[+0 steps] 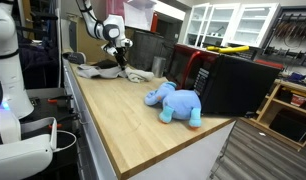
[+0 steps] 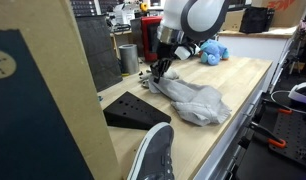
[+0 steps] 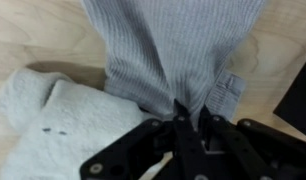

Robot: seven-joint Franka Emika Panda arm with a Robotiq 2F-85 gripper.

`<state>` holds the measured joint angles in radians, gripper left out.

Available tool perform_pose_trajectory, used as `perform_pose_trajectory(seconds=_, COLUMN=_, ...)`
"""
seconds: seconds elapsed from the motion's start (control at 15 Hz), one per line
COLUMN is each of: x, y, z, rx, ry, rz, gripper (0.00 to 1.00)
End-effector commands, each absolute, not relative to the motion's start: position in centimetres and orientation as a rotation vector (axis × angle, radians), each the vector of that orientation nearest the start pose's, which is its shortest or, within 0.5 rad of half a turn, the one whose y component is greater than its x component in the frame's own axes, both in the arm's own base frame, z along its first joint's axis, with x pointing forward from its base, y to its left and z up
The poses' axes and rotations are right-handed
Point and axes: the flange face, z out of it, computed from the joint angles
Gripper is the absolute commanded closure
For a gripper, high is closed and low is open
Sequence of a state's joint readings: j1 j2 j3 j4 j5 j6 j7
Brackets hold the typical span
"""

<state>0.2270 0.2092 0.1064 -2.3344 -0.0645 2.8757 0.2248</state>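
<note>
My gripper (image 3: pixel 190 112) is shut on a fold of a grey knitted garment (image 3: pixel 173 50) that lies on the wooden table (image 1: pixel 123 110). In the wrist view the grey cloth hangs between the two fingertips, with a paler grey cloth (image 3: pixel 53 120) beside it at the left. In both exterior views the gripper (image 2: pixel 159 70) (image 1: pixel 120 58) stands at the far end of the crumpled grey clothing (image 2: pixel 193 100) (image 1: pixel 101 69), pinching its edge just above the tabletop.
A blue stuffed elephant (image 1: pixel 176 104) (image 2: pixel 213 52) lies further along the table. A black box (image 1: pixel 233 85) stands behind it. A black wedge (image 2: pixel 133 110) and a metal cup (image 2: pixel 128 58) are near the clothing. A grey shoe (image 2: pixel 153 155) fills the foreground.
</note>
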Motion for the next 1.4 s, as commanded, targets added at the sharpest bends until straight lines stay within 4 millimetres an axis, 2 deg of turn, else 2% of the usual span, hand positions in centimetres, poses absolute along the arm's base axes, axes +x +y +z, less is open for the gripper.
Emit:
perform_pose_trajectory(seconds=0.0, x=53.1, y=20.5, z=29.1, rx=-2.97, ry=-0.275, rz=-0.651, gripper=0.97)
perform_pose_trajectory(seconds=0.2, x=53.9, y=21.4, z=29.0, rx=-2.968, ry=-0.31, rz=-0.726, gripper=0.97)
perform_pose_trajectory(seconds=0.27, x=54.1, y=21.5, z=29.0, rx=-2.971, ry=-0.305, rz=-0.736, gripper=0.61)
perform_pose_trajectory(seconds=0.4, x=54.5, y=21.5, z=29.4, rx=-2.974, ry=-0.281, rz=-0.746, gripper=0.56)
perform_pose_trajectory(seconds=0.67, x=54.5, y=20.7, z=32.1, rx=-2.955, ry=-0.191, rz=-0.711, gripper=0.25)
perform_pose_trajectory(seconds=0.87, x=53.3, y=19.9, z=34.2, rx=-2.961, ry=-0.123, rz=-0.563, gripper=0.03)
perform_pose_trajectory(seconds=0.93, x=52.9, y=19.7, z=34.9, rx=-2.958, ry=-0.112, rz=-0.517, gripper=0.0)
perform_pose_trajectory(seconds=1.13, x=50.4, y=18.5, z=36.9, rx=-2.955, ry=-0.139, rz=-0.279, gripper=0.0)
perform_pose_trajectory(seconds=1.33, x=48.1, y=17.1, z=37.6, rx=-2.961, ry=-0.175, rz=-0.078, gripper=0.0)
